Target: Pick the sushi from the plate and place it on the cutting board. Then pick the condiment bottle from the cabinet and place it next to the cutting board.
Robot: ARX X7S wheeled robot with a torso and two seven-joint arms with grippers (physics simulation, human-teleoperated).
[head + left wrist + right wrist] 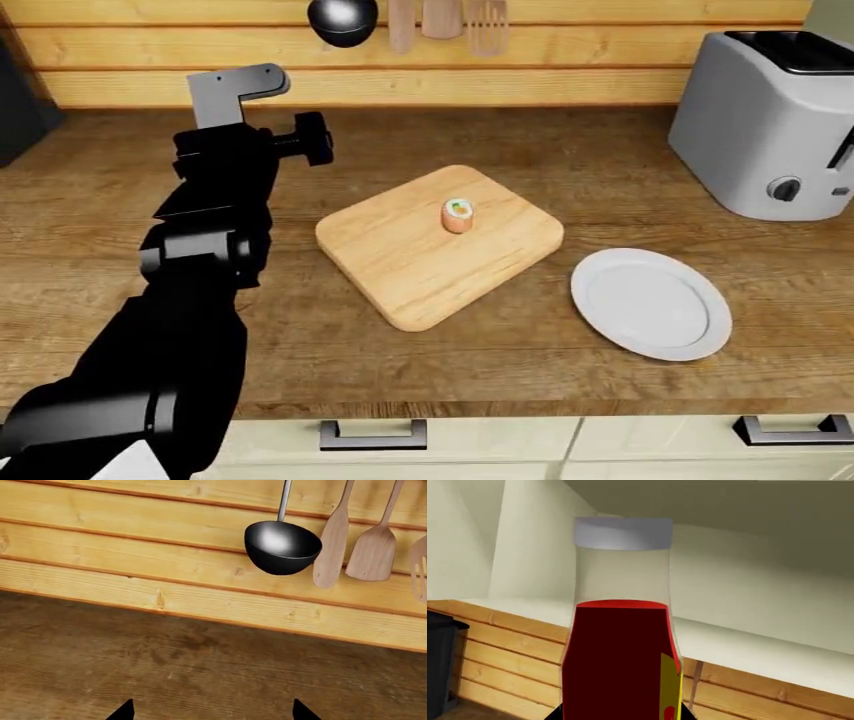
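On cutting board (441, 243): sushi (457, 216) upright, far of centre; plate (651, 303) bare, near right. Left gripper (212, 714) wide, holding nothing. Condiment bottle (620, 645) close before right wrist camera; grasp cannot tell. Bottle not yet beside board

condiment bottle (620, 645): base running off frame, hiding right end effector's grip | left end effector (212, 711): only two fingertips showing | toaster (774, 120): right side being cropped

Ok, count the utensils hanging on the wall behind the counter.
4: a black ladle, then a narrow wooden spatula, a wider wooden spatula and a slotted turner cut off at the left wrist view's edge; more may hang beyond.
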